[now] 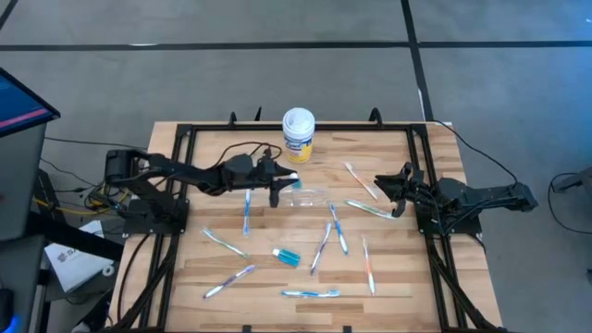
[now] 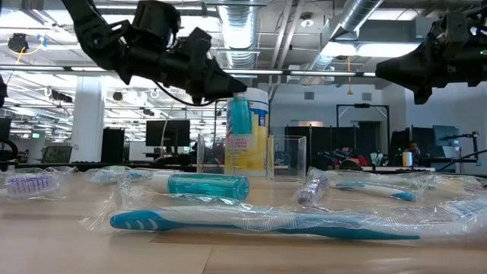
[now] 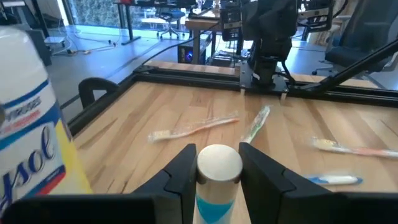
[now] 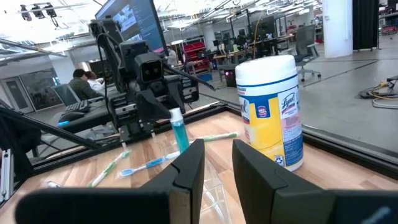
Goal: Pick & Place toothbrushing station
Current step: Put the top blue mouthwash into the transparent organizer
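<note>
My left gripper (image 1: 280, 182) (image 3: 217, 171) hovers over the table's middle, just on the near side of the yellow canister, shut on a teal-blue tube (image 3: 214, 202) (image 2: 240, 116) with a white cap. The see-through cup (image 1: 306, 196) (image 2: 288, 157) rests on the table right beside it. A second teal tube (image 1: 287, 257) (image 2: 208, 186) lies on its side farther toward the near edge. Several wrapped toothbrushes (image 1: 246, 213) (image 1: 310, 293) lie flat around them. At the right edge my right gripper (image 1: 400, 188) (image 4: 217, 162) waits open with nothing between its fingers. My left gripper pinches the tube's upper end, just under the white cap (image 3: 219, 163), between its two fingers. They reach in almost level from the table's left side, across the tube. The tube is upright, cap up, its teal body (image 4: 180, 135) hanging below the fingers, clear of the table.
The yellow canister with a white lid (image 1: 298, 134) (image 4: 272, 112) stands at the far middle. A black metal frame (image 1: 305, 128) runs around the wooden top. People sit at desks (image 4: 81, 81) in the room beyond the table.
</note>
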Available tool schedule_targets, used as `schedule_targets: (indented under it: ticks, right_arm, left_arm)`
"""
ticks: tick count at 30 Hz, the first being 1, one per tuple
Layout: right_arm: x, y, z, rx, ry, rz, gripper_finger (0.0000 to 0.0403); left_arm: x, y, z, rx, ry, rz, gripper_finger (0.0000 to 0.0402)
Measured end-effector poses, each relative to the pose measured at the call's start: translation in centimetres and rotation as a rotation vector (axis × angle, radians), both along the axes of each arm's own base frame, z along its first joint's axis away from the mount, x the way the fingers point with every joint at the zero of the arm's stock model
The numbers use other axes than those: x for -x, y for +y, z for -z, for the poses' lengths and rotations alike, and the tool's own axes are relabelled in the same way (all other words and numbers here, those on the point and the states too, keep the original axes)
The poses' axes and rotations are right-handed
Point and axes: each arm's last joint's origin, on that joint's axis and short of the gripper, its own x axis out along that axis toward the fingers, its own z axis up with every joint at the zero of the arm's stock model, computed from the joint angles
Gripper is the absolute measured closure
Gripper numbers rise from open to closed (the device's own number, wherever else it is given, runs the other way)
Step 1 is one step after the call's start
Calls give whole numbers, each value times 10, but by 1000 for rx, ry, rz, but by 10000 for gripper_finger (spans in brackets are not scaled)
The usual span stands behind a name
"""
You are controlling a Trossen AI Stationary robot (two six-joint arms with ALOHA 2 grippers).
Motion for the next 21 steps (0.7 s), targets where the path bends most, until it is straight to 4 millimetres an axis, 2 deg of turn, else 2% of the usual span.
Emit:
schedule_targets:
  ticks: [4, 21]
  right_arm:
    - [0, 0, 0, 0, 0, 0, 328]
    - [0, 0, 0, 0, 1, 0, 328]
  left_arm:
    - [-6, 1, 5, -6, 22, 2, 311]
    - [-6, 3, 6, -9, 33, -1, 311]
